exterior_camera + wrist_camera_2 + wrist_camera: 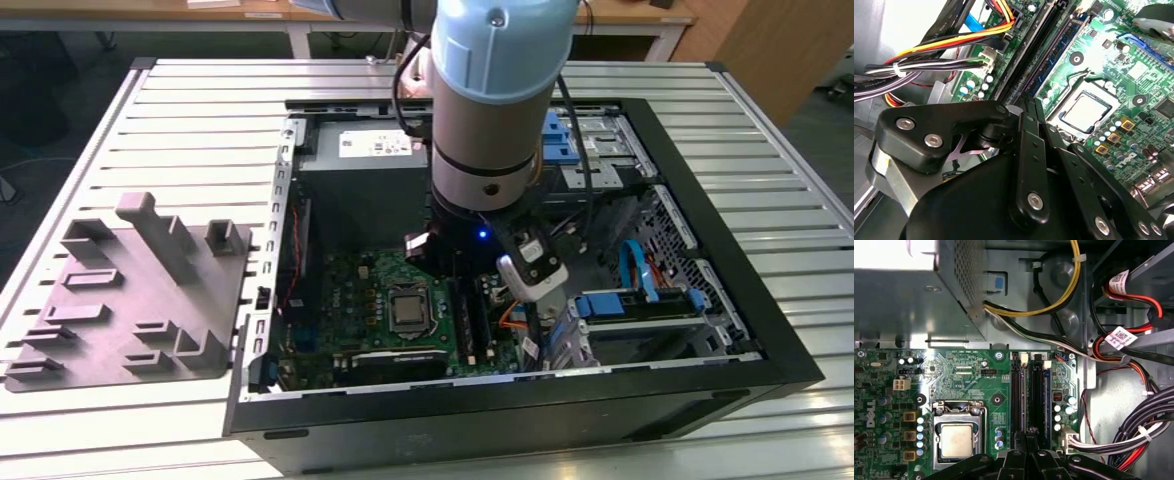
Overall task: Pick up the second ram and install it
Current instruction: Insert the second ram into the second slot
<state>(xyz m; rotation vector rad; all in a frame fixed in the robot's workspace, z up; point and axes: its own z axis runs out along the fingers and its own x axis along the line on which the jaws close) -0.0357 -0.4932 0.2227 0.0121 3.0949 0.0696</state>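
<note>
A thin blue-green stick, the second ram (1058, 51), stands seated in a black memory slot beside the processor socket (1085, 109) on the green motherboard (360, 300). My gripper (1029, 98) is down inside the open computer case. Its two black fingers are pressed together with nothing visible between them. The fingertips hover right over the far end of the memory slots (1017, 395), close to the stick's end. From the first wrist view my gripper (1026, 433) lines up with the two slots. Whether the tips touch the stick is hidden.
The grey plastic tray (134, 300) with upright tabs lies outside the case on the exterior view's left and holds no stick. Bundled cables (1134, 430) and coloured wires (944, 47) crowd the slots' far side. The power supply (367, 150) and drive cage (641, 300) hem in the arm (487, 120).
</note>
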